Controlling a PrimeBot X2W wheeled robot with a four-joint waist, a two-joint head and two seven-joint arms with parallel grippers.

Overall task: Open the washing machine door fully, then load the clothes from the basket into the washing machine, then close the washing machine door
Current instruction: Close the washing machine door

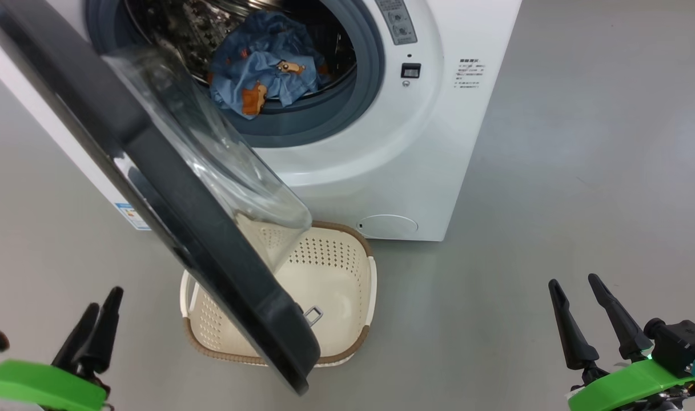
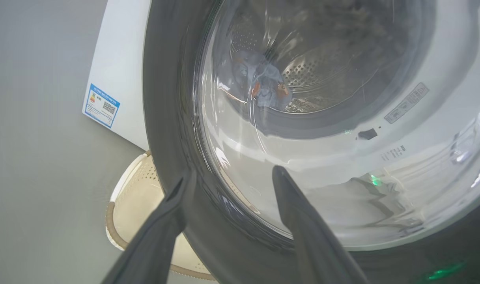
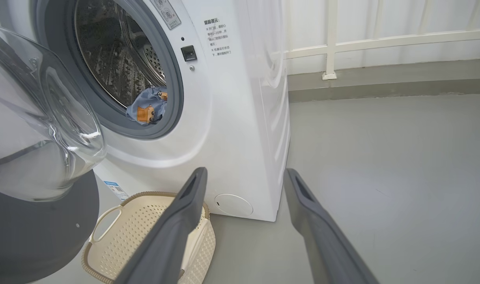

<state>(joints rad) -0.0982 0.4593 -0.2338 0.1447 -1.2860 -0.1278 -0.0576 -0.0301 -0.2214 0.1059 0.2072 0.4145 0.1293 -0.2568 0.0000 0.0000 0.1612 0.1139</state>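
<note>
The white washing machine (image 1: pixel 416 165) stands with its black-rimmed door (image 1: pixel 170 194) swung out over the basket (image 1: pixel 347 285). Light blue clothes (image 1: pixel 267 65) with orange bears lie in the drum's mouth, also seen as clothes (image 3: pixel 147 110) from the right wrist. The cream basket (image 3: pixel 153 225) sits on the floor under the door and looks empty. My left gripper (image 1: pixel 99 311) is open at the lower left, just outside the door (image 2: pixel 172 118), its fingers (image 2: pixel 303 221) clear of the rim. My right gripper (image 1: pixel 575 291) is open at the lower right, well off the machine (image 3: pixel 240 118).
Grey floor (image 1: pixel 581 171) stretches open to the right of the washer. A white railing and wall base (image 3: pixel 381 43) run behind it. A blue label (image 2: pixel 101 104) sits low on the washer's front left.
</note>
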